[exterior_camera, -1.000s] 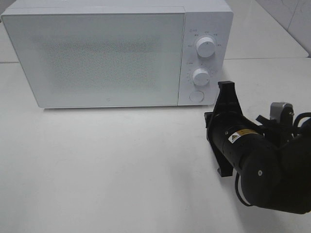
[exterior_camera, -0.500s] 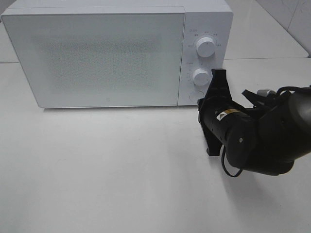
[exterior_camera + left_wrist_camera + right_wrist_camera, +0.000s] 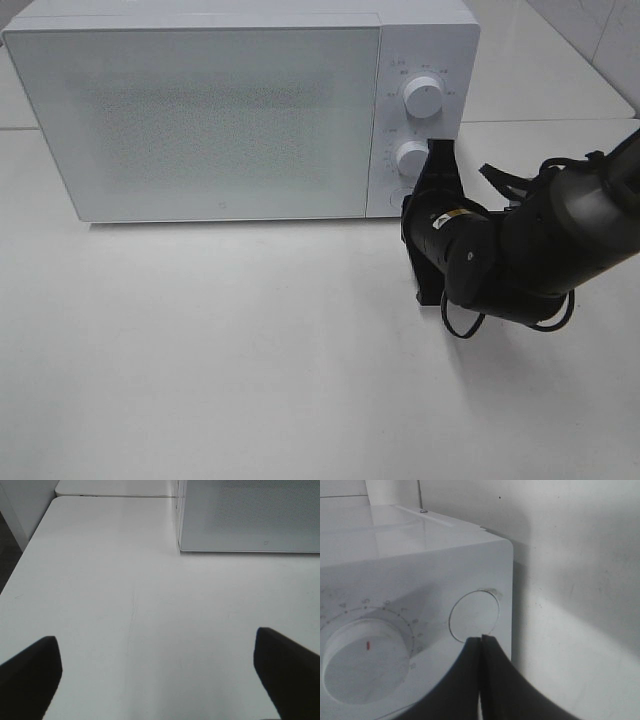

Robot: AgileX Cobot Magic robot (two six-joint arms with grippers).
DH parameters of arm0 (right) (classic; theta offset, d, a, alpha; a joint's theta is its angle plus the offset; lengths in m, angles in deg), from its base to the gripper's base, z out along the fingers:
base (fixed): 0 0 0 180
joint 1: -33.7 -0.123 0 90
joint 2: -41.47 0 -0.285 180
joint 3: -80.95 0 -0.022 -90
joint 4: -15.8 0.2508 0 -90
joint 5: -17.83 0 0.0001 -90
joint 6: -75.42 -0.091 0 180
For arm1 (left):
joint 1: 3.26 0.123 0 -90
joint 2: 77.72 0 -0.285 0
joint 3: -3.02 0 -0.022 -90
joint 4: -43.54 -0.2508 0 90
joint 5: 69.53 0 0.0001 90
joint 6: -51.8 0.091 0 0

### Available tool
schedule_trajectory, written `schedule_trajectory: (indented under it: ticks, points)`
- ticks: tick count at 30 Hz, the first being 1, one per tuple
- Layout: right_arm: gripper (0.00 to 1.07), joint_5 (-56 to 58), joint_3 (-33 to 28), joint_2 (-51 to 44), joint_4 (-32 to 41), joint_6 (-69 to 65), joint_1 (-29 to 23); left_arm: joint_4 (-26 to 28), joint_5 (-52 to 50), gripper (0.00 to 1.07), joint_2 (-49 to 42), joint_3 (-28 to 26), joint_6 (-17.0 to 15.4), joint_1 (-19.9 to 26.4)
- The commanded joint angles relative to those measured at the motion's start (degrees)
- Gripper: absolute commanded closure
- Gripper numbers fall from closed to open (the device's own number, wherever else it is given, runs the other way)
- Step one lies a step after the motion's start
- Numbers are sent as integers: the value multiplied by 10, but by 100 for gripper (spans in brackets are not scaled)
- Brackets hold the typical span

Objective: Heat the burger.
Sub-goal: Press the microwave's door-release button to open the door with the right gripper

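While right claw, closed and empty, points at round button on microwave, left claw gapes wide, empty.

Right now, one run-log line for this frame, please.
right gripper: shut, tips at round button of microwave, contact unclear | left gripper: open, above table | door: closed | burger: not in view

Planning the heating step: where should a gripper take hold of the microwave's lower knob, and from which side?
Grip the lower knob by its rim, pinched on opposite sides, coming head-on at the microwave. It is a short cylinder standing proud of a flat panel, so probably only the rim offers opposing faces.
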Motion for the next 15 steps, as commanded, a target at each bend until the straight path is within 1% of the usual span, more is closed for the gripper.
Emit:
schedule_trajectory:
  ticks: [1, 11, 15]
  points:
    - [107, 9, 17, 11, -11, -1, 8, 4, -8, 9, -11, 2, 0, 0]
    - [107, 9, 53, 36, -7, 2, 15, 4, -8, 9, -11, 2, 0, 0]
    - [107, 2, 54, 36, -4, 11, 18, 4, -8, 9, -11, 2, 0, 0]
